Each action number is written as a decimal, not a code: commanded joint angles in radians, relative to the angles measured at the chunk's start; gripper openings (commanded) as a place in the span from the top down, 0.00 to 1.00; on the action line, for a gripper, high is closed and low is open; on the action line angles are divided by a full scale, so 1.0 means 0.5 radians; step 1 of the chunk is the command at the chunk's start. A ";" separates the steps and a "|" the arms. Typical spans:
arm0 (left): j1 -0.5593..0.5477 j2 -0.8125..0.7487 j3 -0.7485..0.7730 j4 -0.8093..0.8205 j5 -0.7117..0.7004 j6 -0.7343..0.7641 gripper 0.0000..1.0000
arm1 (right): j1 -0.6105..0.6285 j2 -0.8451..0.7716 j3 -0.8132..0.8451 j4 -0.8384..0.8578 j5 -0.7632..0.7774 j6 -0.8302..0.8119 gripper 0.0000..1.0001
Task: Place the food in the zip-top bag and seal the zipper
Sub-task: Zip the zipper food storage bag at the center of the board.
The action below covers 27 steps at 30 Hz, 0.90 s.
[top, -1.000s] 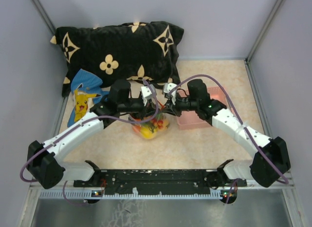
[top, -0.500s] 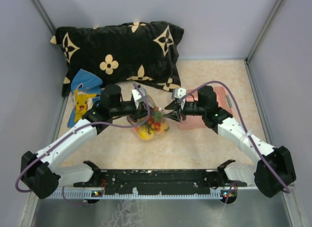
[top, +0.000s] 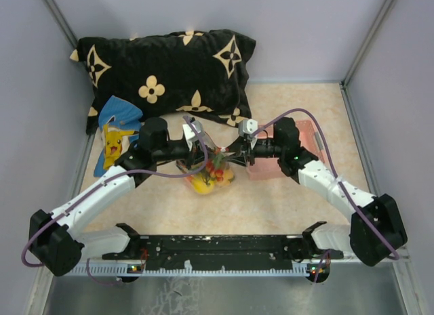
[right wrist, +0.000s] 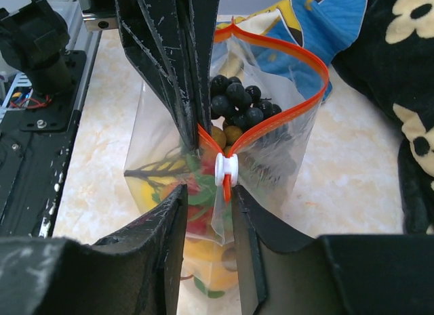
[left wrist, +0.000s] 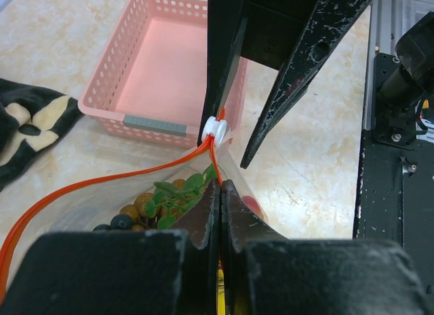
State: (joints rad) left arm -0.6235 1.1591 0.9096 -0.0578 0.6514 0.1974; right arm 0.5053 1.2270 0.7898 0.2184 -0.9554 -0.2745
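Note:
The clear zip-top bag (top: 211,171) stands mid-table, holding the food: dark berries (right wrist: 237,98), a yellow lemon (right wrist: 203,250), red and green bits. The orange-red zipper (right wrist: 298,101) gapes in an open loop. Its white slider (right wrist: 226,169) sits at the end nearest the right arm. My left gripper (left wrist: 221,183) is shut on the bag's mouth edge, pinching the orange strip; it also shows in the top view as my left gripper (top: 201,147). My right gripper (right wrist: 208,190) is open, its fingers straddling the bag corner just below the slider without pinching it.
A pink basket (top: 288,162) sits right of the bag, behind the right gripper. A black pillow with tan flowers (top: 163,71) lies at the back, and a blue cartoon cloth (top: 115,132) lies at the left. Grey walls enclose the table.
The left jaws have closed on the bag's edge. The right jaws have opened and moved in around the slider end. Both arms have stayed at about the same height.

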 commanded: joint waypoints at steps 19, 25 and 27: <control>0.008 -0.138 0.057 0.017 -0.032 0.243 0.65 | -0.009 0.043 0.115 0.060 -0.058 0.027 1.00; 0.007 -0.055 0.159 -0.010 0.059 0.419 0.46 | 0.026 0.029 0.165 -0.089 0.033 -0.045 1.00; 0.007 -0.009 0.191 -0.001 0.107 0.443 0.42 | 0.039 0.030 0.178 -0.121 0.054 -0.063 1.00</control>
State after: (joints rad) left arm -0.6216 1.1198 0.9493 -0.0570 0.6502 0.3466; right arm 0.5114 1.2549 0.8200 0.1806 -0.9554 -0.2665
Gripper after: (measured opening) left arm 0.546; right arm 0.006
